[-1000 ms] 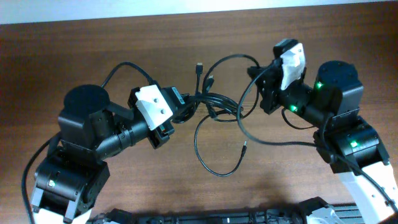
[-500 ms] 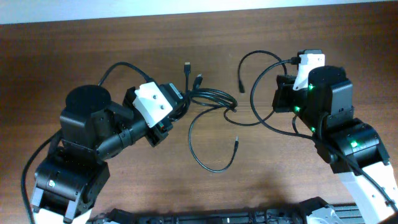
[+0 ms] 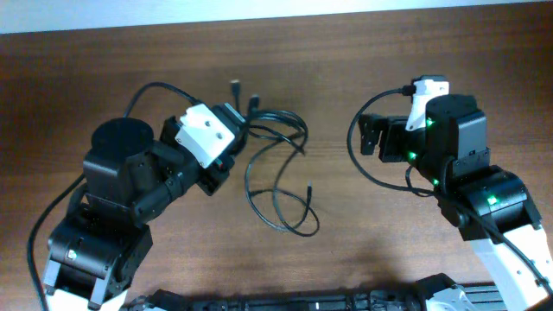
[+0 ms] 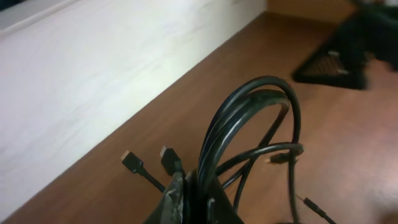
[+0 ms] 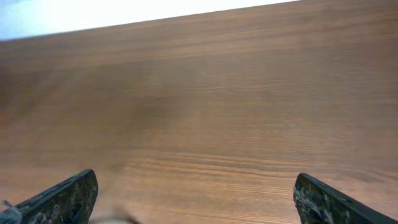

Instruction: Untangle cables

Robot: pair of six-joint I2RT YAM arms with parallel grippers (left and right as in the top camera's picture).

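Note:
The cables (image 3: 263,131) are thin black cords bunched at my left gripper (image 3: 238,130), which is shut on the bundle. From there one loop trails down the table to a metal-tipped end (image 3: 309,186). Two plug ends (image 3: 234,85) stick out above the gripper. In the left wrist view the cables (image 4: 249,106) arch up out of my shut left gripper (image 4: 196,200). My right gripper (image 3: 368,136) stands wide open to the right of the bundle and apart from it. Its wrist view shows the right gripper (image 5: 193,205) with only bare wood between the fingers. Another black cord (image 3: 356,160) curves around it.
The brown wooden table (image 3: 302,52) runs to a pale wall along the far edge. My right gripper shows at the right in the left wrist view. The two arm bases sit near the front corners.
My left gripper has dragged the bundle to the left. My right gripper pulled a cord away to the right, then opened and let it go.

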